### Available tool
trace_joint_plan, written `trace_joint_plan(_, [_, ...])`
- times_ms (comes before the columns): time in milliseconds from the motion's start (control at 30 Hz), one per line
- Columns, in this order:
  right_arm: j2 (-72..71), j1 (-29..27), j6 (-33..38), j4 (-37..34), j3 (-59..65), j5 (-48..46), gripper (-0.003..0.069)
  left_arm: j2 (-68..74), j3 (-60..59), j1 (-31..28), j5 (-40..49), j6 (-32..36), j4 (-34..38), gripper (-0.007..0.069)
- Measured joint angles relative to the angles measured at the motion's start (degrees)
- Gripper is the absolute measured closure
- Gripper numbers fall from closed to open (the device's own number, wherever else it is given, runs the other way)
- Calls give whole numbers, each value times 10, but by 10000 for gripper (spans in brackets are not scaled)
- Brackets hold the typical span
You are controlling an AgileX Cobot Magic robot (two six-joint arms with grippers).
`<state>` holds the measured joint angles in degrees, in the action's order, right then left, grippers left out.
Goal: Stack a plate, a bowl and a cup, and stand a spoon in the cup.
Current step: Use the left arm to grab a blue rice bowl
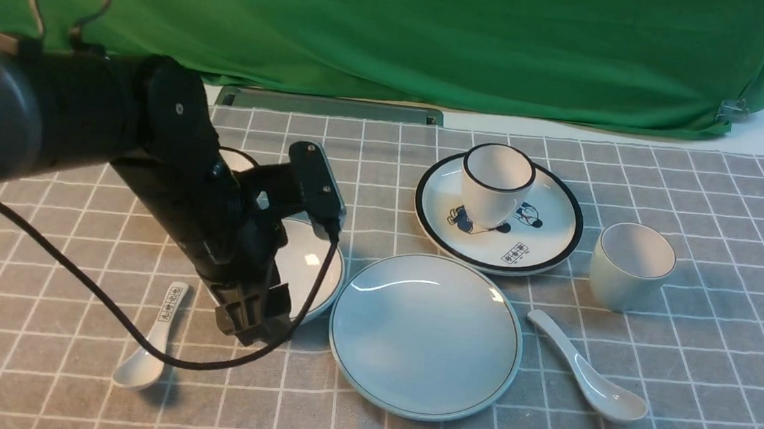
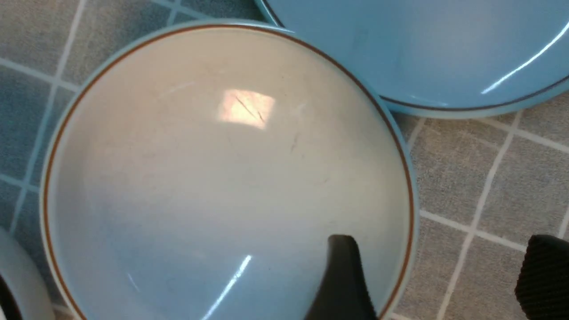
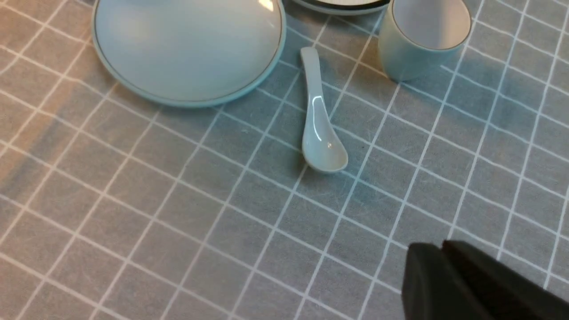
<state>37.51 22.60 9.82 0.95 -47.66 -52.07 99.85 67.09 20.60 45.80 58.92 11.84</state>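
Left gripper [image 2: 442, 280]: released. My jaws stand spread across the near rim of the bowl [image 2: 222, 178], one finger [image 2: 342, 284] inside and the other outside over the checked cloth [image 2: 466, 178]. Nothing is grasped.

The plate [image 1: 425, 336] lies just right of the bowl. My left arm hides the bowl's left part in the front view.

Right gripper [image 3: 444, 251]: clenched, empty, over bare cloth on the near side of the spoon [image 1: 585, 377]. The cup [image 1: 630, 266] stands upright beyond the spoon.

Other items:
- Far of the plate: figured plate [image 1: 545, 246] carrying a black-rimmed cup [image 1: 497, 183]
- Near left: printed spoon [image 1: 151, 339]
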Motion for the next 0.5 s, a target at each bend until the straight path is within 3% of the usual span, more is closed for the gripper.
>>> trace_joint_plan(233, [0,0,-2,-4,1,27,589,56,0,0,-38,14,-44,183])
trace_joint_plan(333, [0,0,-12,-5,1,35,589,73,2,0,-44,18,-67,275])
trace_joint_plan(433, [0,0,-15,-6,1,37,589,71,7,3,-46,21,-55,449])
trace_joint_plan(500, [0,0,-15,-6,1,37,589,63,11,6,-44,22,-54,520])
